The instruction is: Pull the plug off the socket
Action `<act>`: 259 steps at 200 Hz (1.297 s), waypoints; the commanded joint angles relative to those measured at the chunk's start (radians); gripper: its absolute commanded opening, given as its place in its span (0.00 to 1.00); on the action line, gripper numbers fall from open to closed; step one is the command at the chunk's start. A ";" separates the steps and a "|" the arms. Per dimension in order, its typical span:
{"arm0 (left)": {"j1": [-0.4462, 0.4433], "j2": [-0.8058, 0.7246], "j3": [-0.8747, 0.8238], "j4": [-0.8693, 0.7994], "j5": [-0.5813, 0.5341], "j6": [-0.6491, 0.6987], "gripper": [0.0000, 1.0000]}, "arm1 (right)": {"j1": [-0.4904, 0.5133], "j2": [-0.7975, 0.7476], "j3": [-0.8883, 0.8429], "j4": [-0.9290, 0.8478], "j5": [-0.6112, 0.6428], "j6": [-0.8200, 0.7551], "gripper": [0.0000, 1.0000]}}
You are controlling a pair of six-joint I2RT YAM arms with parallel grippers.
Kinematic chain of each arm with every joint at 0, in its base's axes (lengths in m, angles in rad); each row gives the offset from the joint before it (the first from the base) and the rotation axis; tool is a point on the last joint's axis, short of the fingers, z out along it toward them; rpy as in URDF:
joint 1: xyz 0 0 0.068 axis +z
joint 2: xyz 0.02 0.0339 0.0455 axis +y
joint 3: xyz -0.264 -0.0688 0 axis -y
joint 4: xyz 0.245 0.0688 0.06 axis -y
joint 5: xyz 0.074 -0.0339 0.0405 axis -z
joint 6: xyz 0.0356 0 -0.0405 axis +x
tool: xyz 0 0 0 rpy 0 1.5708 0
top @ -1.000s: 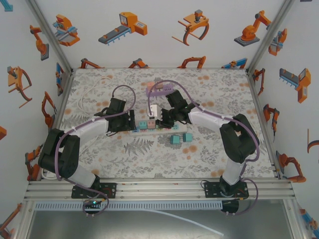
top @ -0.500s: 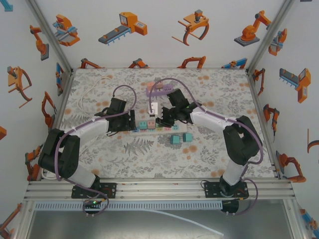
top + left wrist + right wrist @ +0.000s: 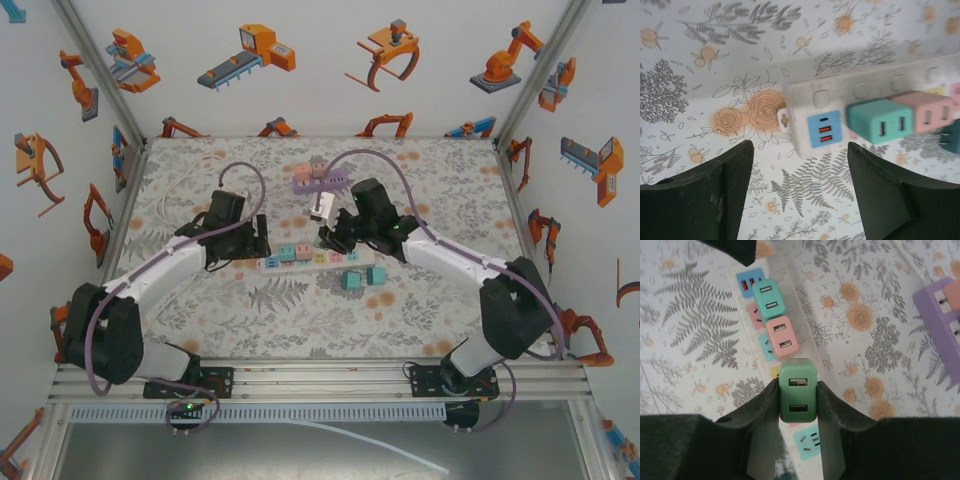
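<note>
Top external view: within the last second the right gripper (image 3: 329, 232) had risen above the white power strip (image 3: 366, 257), and the left gripper (image 3: 257, 238) had risen too. Right wrist view revealed what the overhead hid: the green plug (image 3: 797, 407) clamped between the right fingers, seemingly lifted clear of its socket, so the extraction appeared done. Left wrist view showed the left jaws parted and empty beside the strip's left end.
</note>
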 commanded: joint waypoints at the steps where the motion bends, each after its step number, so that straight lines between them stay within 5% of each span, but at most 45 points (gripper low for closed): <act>1: -0.004 -0.095 0.028 -0.028 0.065 0.041 0.70 | 0.005 -0.088 -0.063 0.197 0.103 0.398 0.01; 38: -0.007 -0.265 -0.012 0.004 0.235 0.101 0.70 | 0.009 -0.177 -0.159 0.255 0.250 0.897 0.05; 68: -0.038 -0.389 -0.026 0.001 0.383 0.193 0.70 | 0.055 -0.244 -0.303 0.383 0.361 1.130 0.05; 95: -0.091 -0.482 -0.031 -0.051 0.401 0.284 0.73 | 0.105 -0.290 -0.400 0.407 0.495 1.303 0.05; 134: -0.183 -0.565 -0.082 -0.095 0.551 0.483 0.82 | 0.196 -0.301 -0.478 0.373 0.671 1.411 0.05; 213: -0.330 -0.562 -0.123 -0.111 0.477 0.677 1.00 | 0.238 -0.097 -0.486 0.482 0.717 1.451 0.06; 259: -0.348 -0.541 -0.128 -0.120 0.431 0.690 0.97 | 0.241 -0.006 -0.482 0.537 0.689 1.466 0.11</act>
